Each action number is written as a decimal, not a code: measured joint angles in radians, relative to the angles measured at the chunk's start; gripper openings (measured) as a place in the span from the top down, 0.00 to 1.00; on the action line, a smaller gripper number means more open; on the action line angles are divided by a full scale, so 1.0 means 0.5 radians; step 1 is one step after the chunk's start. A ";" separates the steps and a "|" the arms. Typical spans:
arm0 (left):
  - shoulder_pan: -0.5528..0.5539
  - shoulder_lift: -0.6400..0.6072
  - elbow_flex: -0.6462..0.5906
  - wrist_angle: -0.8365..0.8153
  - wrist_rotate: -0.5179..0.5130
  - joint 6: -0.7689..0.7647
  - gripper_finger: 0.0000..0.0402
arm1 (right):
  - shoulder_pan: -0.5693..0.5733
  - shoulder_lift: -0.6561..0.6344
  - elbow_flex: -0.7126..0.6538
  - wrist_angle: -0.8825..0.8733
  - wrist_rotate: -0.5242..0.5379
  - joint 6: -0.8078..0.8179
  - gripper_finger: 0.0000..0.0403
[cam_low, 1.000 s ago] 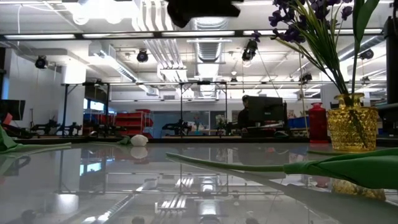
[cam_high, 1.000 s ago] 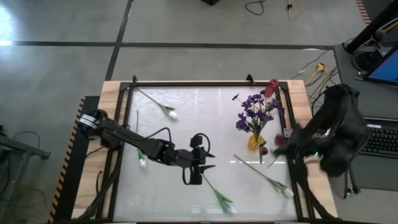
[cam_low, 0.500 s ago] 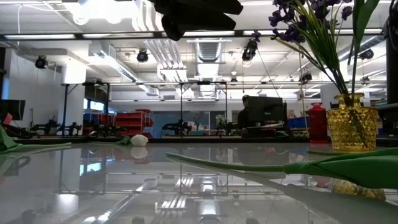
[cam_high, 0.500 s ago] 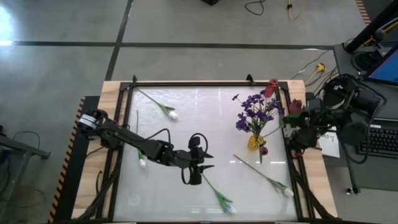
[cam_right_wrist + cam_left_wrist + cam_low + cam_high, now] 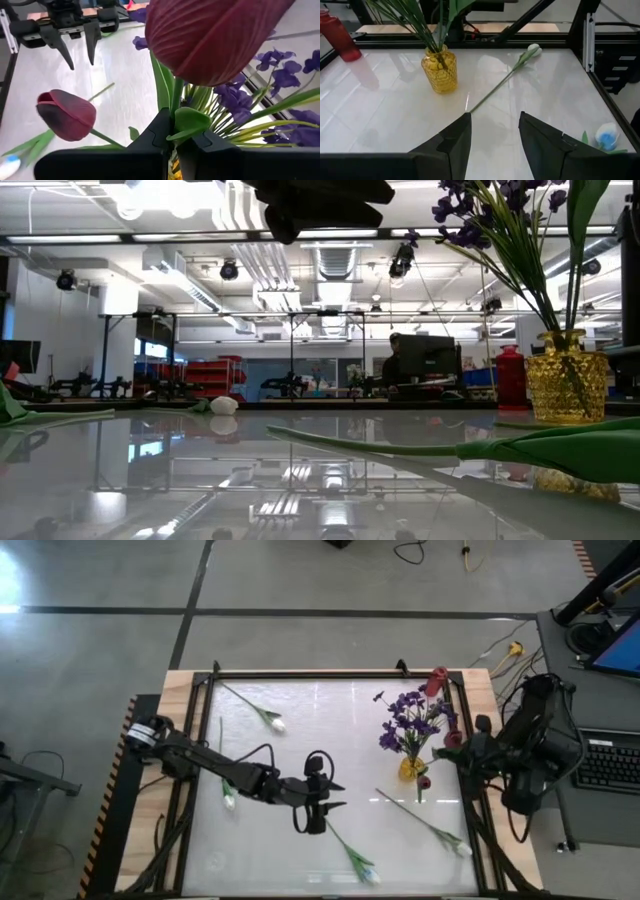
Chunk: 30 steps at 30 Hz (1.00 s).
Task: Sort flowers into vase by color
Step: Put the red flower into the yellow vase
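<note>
My right gripper [image 5: 172, 142] is at the table's right edge [image 5: 466, 752], shut on a dark red tulip whose bud [image 5: 210, 37] is beside the purple sprays [image 5: 410, 720]. Those sprays stand with their stems in the yellow vase [image 5: 408, 768]. A second dark red tulip stands in the vase. My left gripper [image 5: 492, 132] hovers open over the table's middle [image 5: 318, 810], above the stem of a white tulip [image 5: 365, 870]. Other white tulips [image 5: 270, 720] [image 5: 228, 798] [image 5: 460, 848] lie flat on the table. My right gripper pinches the dark red tulip's green stem [image 5: 176, 107] between its two fingers, a short way below the bud, with a leaf [image 5: 192, 122] caught at the fingertips. The flower is lifted clear of the table, and its bud stands out beyond the fingers.
A red vase [image 5: 437, 680] stands at the far right corner. The black frame rail [image 5: 300, 674] runs around the white tabletop. Bare surface lies between my left gripper and the yellow vase [image 5: 440, 70]. A keyboard [image 5: 605, 765] sits beyond the right edge.
My right arm has swung about at the table's right edge with the dark red tulip in its hold. The bud went toward the far edge, then came back toward the yellow vase. My left gripper has stayed almost still over the middle.
</note>
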 joint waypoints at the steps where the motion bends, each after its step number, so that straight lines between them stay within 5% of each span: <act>1: 0.003 0.000 0.000 0.000 0.000 0.000 0.62 | 0.000 0.000 -0.012 0.001 0.001 0.016 0.98; 30: 0.008 0.000 0.001 0.187 0.006 0.130 0.62 | -0.121 -0.003 -0.643 0.177 0.017 0.522 0.93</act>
